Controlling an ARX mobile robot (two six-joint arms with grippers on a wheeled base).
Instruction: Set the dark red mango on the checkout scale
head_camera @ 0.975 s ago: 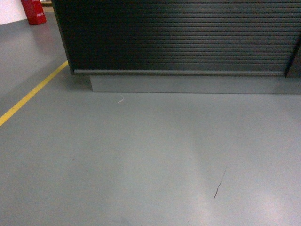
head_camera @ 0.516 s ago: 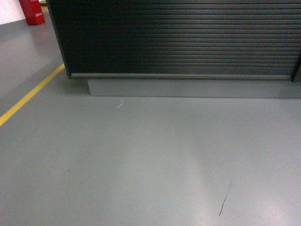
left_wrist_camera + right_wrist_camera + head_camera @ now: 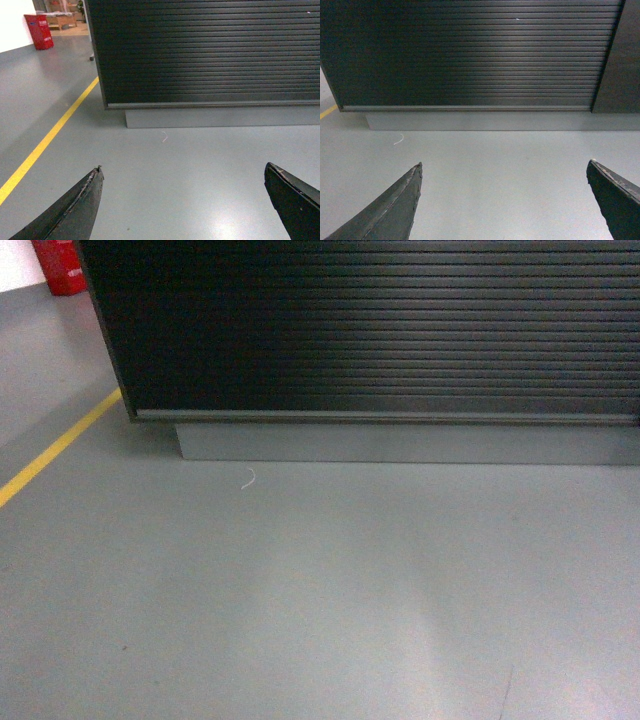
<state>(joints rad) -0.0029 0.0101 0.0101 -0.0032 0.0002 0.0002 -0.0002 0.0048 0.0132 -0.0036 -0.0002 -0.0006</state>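
The checkout fills the far part of the head view, showing only its dark ribbed front and the grey plinth below it. Compared with a second ago it sits lower and looks wider in that view, the red object at the far left has slid slightly left, and the thin scratch on the near right floor has nearly left the bottom edge. I judge from this that the base is rolling straight toward the counter.

The left gripper hangs with its fingers spread wide and nothing between them; the right gripper is the same, apart and empty. The yellow line runs along the left, and a small white scrap lies near the plinth.

Neither the mango nor the scale shows in any view (the counter top is above all three cameras), so the approach seems only begun and the fruit not yet picked.
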